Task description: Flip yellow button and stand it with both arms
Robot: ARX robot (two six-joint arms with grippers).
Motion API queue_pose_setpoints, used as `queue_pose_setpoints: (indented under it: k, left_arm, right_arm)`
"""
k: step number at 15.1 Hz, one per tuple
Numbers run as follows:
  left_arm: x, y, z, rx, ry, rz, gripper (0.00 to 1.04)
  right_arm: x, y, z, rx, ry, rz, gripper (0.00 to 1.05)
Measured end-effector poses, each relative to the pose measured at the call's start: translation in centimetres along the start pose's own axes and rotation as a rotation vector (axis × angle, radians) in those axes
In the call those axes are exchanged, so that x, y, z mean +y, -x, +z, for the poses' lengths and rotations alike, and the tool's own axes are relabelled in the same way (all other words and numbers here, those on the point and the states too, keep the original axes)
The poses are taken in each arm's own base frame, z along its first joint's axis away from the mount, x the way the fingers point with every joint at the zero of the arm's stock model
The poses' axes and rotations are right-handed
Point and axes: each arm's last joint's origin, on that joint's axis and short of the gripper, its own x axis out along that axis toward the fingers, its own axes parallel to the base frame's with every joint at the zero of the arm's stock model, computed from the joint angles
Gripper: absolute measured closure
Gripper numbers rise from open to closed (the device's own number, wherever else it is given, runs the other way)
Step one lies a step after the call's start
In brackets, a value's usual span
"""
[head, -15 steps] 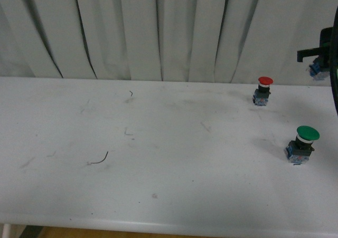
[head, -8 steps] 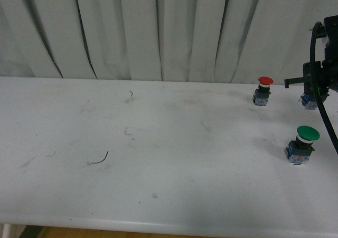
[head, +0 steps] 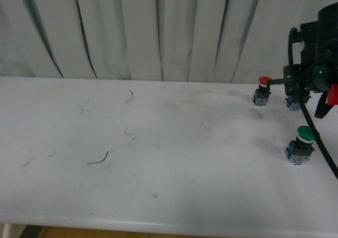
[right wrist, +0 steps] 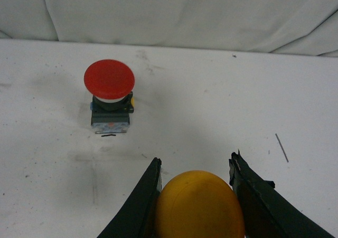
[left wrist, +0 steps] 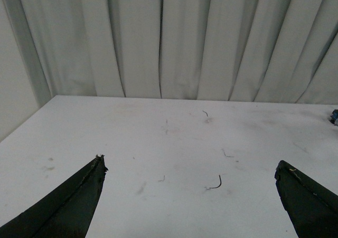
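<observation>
In the right wrist view the yellow button's round orange-yellow cap [right wrist: 198, 206] fills the gap between the black fingers of my right gripper [right wrist: 195, 160], which is shut on it. In the front view the right arm [head: 317, 64] hangs at the far right, and only the yellow button's blue base [head: 292, 104] shows below it, low over the table just right of the red-capped button. The cap is hidden there. My left gripper [left wrist: 190, 163] is open over bare table with nothing between its fingers. The left arm does not show in the front view.
A red-capped button [head: 263, 90] [right wrist: 109, 93] stands upright at the back right of the white table [head: 158, 159]. A larger green-capped button [head: 302, 142] stands nearer the front right. Short wire scraps [head: 100, 159] lie on the left half. A white curtain [head: 142, 32] hangs behind the table.
My right arm has come in from the right edge, moving left and down with the button, and now hangs close beside the red-capped button.
</observation>
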Motion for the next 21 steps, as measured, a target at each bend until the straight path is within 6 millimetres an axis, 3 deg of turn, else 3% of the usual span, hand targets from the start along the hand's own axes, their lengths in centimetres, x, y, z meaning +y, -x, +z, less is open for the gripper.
queue_pose_setpoints:
  k: [6,12,21]
  left_arm:
    - [0.0,0.0,0.0,0.000,0.000,0.000,0.07]
    - [0.0,0.0,0.0,0.000,0.000,0.000,0.07]
    - [0.0,0.0,0.0,0.000,0.000,0.000,0.07]
  right_arm:
    - [3.6,-1.4,-1.0,0.043,-0.026,0.014,0.69]
    - [2.8,-2.4,-1.9,0.050,-0.034,-0.021,0.69]
    - [3.2,-2.8,-3.1,0.088,0.010,-0.022,0.69]
